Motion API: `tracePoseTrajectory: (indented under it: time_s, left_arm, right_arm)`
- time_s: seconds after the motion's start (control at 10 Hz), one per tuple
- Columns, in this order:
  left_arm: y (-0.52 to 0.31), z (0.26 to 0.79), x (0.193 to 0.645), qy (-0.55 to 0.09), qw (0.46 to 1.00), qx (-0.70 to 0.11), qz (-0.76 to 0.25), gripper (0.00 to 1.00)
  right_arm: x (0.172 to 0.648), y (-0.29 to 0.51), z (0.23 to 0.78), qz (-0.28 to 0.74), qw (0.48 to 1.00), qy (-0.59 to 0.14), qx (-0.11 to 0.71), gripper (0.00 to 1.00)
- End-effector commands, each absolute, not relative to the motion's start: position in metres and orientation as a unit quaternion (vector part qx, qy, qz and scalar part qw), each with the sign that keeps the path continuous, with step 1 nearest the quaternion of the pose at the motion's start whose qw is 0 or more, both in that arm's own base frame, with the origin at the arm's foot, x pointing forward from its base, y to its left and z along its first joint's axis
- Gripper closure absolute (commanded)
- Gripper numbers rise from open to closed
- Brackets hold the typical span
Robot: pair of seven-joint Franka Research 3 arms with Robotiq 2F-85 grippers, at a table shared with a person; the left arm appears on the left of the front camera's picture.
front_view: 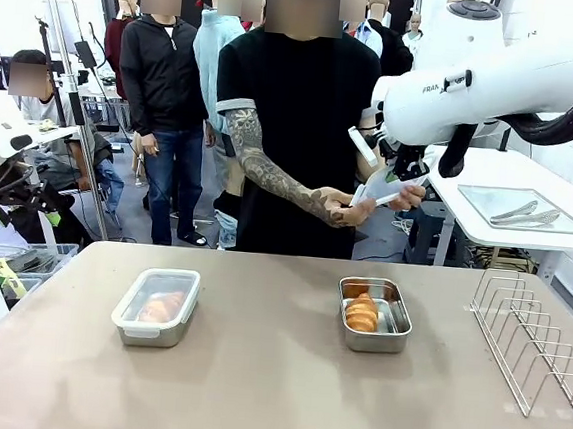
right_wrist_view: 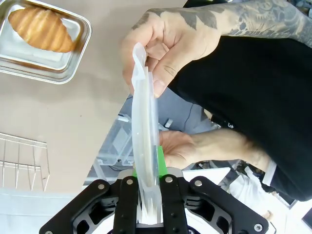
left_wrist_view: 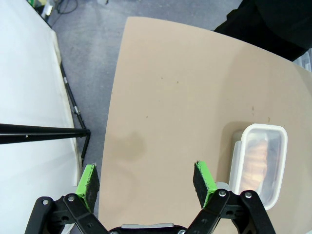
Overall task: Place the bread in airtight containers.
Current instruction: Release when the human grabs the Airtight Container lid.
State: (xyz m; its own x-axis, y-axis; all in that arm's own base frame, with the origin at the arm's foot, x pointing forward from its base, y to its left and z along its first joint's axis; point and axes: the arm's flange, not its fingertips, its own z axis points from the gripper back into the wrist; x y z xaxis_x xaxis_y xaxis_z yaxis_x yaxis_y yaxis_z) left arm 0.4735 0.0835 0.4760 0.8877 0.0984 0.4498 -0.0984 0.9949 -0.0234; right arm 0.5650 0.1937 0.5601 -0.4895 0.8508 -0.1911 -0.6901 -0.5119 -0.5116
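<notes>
A steel container (front_view: 156,309) with its clear lid on holds a croissant (front_view: 162,306) at the table's left; it also lies right of my open left gripper (left_wrist_view: 146,180) as the lidded container (left_wrist_view: 258,163). A second, uncovered container (front_view: 394,329) holds a croissant (front_view: 362,312) at centre right, seen too as the tub (right_wrist_view: 29,68) with croissant (right_wrist_view: 41,29). My right gripper (front_view: 400,174) is raised beyond the table's far edge, shut on a clear lid (right_wrist_view: 145,122). The person's hand (right_wrist_view: 170,44) grips that lid's far end; the other hand (right_wrist_view: 183,148) is beside it.
A wire rack (front_view: 536,342) stands at the table's right side. A side table at the back right carries a flat metal tray (front_view: 488,200) with tongs (front_view: 527,214). The person stands at the far edge; others stand behind.
</notes>
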Motion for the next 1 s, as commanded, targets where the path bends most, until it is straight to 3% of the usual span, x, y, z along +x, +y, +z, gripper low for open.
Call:
tracePoseTrajectory:
  time_s: [0.0, 0.1, 0.2, 0.4, 0.6, 0.7, 0.9]
  left_arm:
    - [0.084, 0.476, 0.472, -0.232, 0.971, 0.0, 0.054, 0.0]
    - [0.084, 0.476, 0.472, -0.232, 0.971, 0.0, 0.054, 0.0]
    - [0.084, 0.476, 0.472, -0.232, 0.971, 0.0, 0.054, 0.0]
    - [0.084, 0.476, 0.472, -0.232, 0.971, 0.0, 0.054, 0.0]
    - [0.084, 0.476, 0.472, -0.232, 0.971, 0.0, 0.054, 0.0]
    - [0.084, 0.476, 0.472, -0.232, 0.971, 0.0, 0.054, 0.0]
    - [0.084, 0.476, 0.472, -0.232, 0.971, 0.0, 0.054, 0.0]
  right_arm:
    - [0.56, 0.19, 0.559, 0.841, 0.454, -0.189, -0.226, 1.0]
    - [0.565, 0.194, 0.56, 0.842, 0.457, -0.187, -0.215, 1.0]
    - [0.559, 0.194, 0.563, 0.843, 0.466, -0.174, -0.204, 0.85]
    - [0.534, 0.185, 0.575, 0.845, 0.482, -0.122, -0.196, 0.46]
    - [0.508, 0.16, 0.583, 0.814, 0.527, -0.122, -0.214, 0.07]
    - [0.497, 0.144, 0.582, 0.808, 0.541, -0.118, -0.2, 0.0]
    - [0.481, 0.1, 0.581, 0.798, 0.58, -0.071, -0.145, 0.0]
